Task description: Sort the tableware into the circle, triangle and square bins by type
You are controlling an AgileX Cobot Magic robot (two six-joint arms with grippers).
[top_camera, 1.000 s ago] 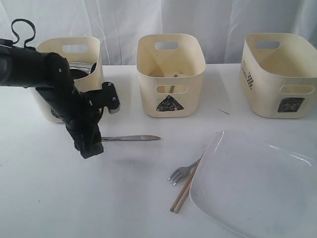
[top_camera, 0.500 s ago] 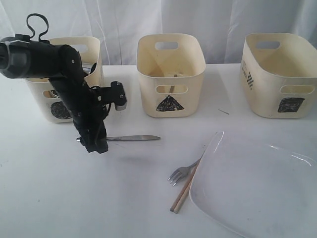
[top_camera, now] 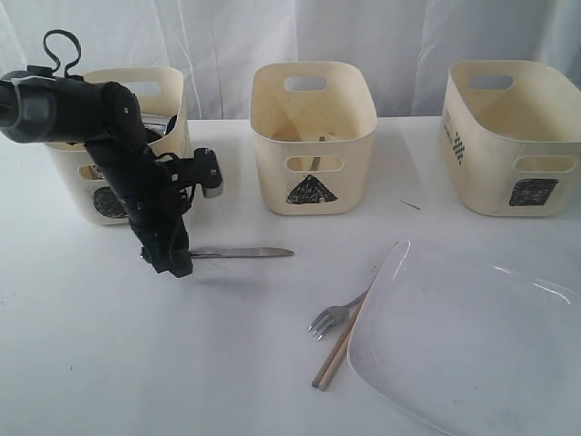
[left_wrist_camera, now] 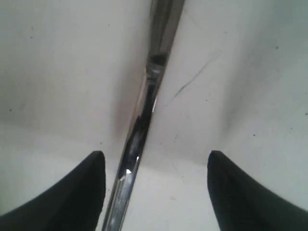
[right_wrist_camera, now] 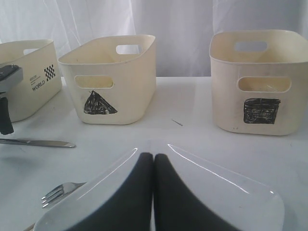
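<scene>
Straddling, part open via left gripper [top_camera: 172,264], the handle of the knife [top_camera: 241,252] lying flat on table [top_camera: 91,363] in front of circle bin [top_camera: 71,194] and triangle bin [top_camera: 313,136]; thin, stiff, slick steel, probably light, so pinch low across the handle's narrow sides.

knife [top_camera: 238,252]: shiny metal | bins [top_camera: 312,136]: matt cream plastic | plate [top_camera: 472,341]: glossy white
</scene>
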